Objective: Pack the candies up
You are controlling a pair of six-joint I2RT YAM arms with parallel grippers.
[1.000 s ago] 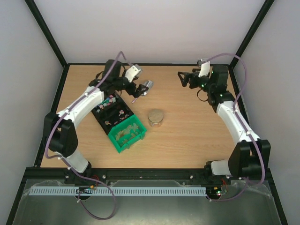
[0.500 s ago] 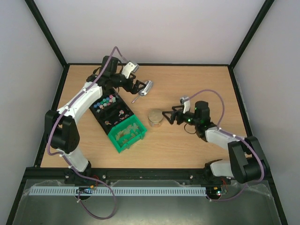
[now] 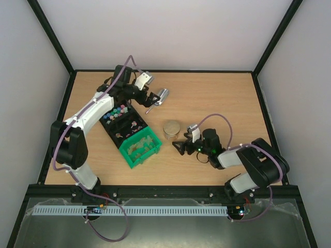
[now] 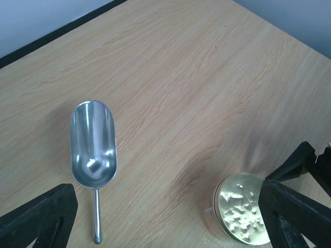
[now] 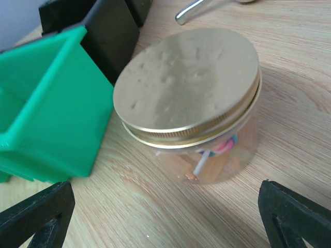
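Bright candies (image 3: 118, 110) fill the black divided tray (image 3: 123, 123); pale yellowish ones (image 3: 137, 148) lie in the green bin (image 3: 140, 149). A clear jar with a gold lid (image 3: 172, 128) (image 5: 186, 85) stands right of the bin, with a pink-blue lollipop (image 5: 223, 147) inside. My right gripper (image 3: 181, 146) (image 5: 165, 219) sits low and open just in front of the jar, not touching it. A metal scoop (image 3: 162, 95) (image 4: 93, 143) lies empty on the table. My left gripper (image 3: 153, 101) (image 4: 165, 219) hovers open above it; the jar lid (image 4: 242, 208) shows by its right finger.
The green bin's wall (image 5: 49, 121) and the black tray (image 5: 106, 28) stand close on the jar's left. The scoop handle (image 5: 190, 10) lies behind the jar. A black frame rail (image 3: 165, 71) borders the wooden table at the back.
My right arm has swung from the far right corner down to the near middle, ending low beside the jar. The left arm has barely shifted over the scoop.
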